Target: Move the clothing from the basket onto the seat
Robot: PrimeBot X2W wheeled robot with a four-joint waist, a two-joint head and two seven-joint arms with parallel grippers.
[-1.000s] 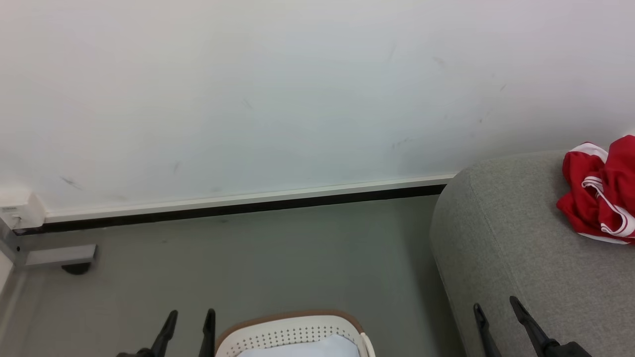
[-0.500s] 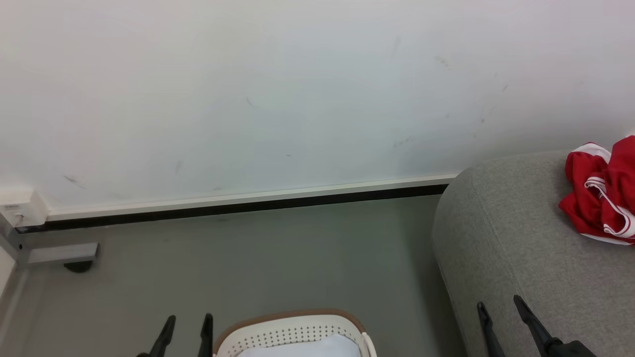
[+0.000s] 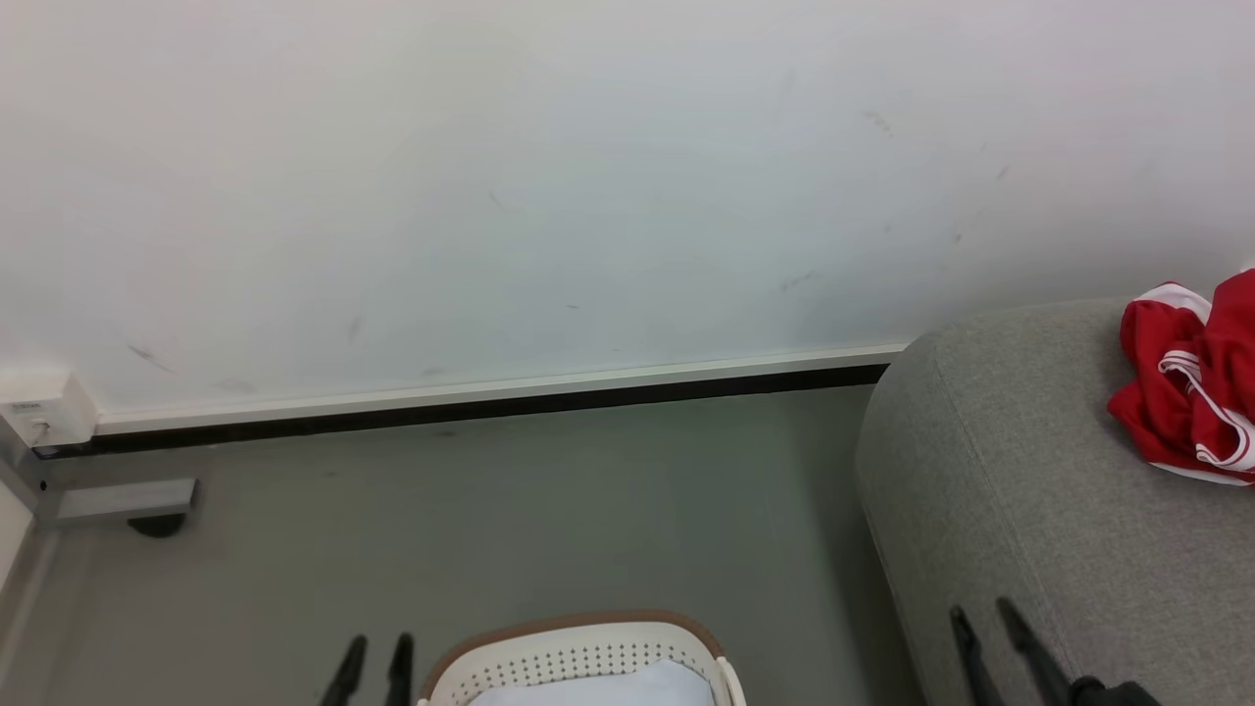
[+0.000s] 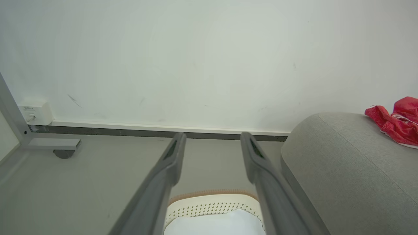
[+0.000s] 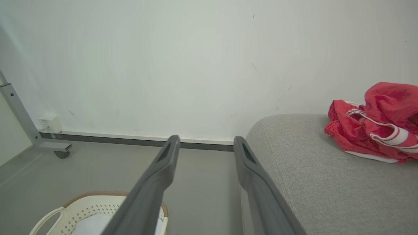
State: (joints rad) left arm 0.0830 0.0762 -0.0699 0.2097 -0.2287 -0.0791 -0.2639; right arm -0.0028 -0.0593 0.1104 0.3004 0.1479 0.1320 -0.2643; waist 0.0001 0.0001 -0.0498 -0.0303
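Red clothing with white striped trim lies crumpled on the grey seat at the right, also seen as clothing on the seat and clothing on the seat. The cream basket with a brown rim stands on the floor at the bottom centre; something pale bluish-white lies inside it. My left gripper is open just left of the basket, empty in its own view. My right gripper is open over the seat's near corner, empty.
A white wall with a baseboard runs behind grey floor. A metal frame leg on a caster and a white wall box sit at the far left. The basket stands just left of the seat.
Both grippers have slid down toward the bottom edge of the head view, and their fingers stand a little closer together. The clothing, basket and seat lie as before.
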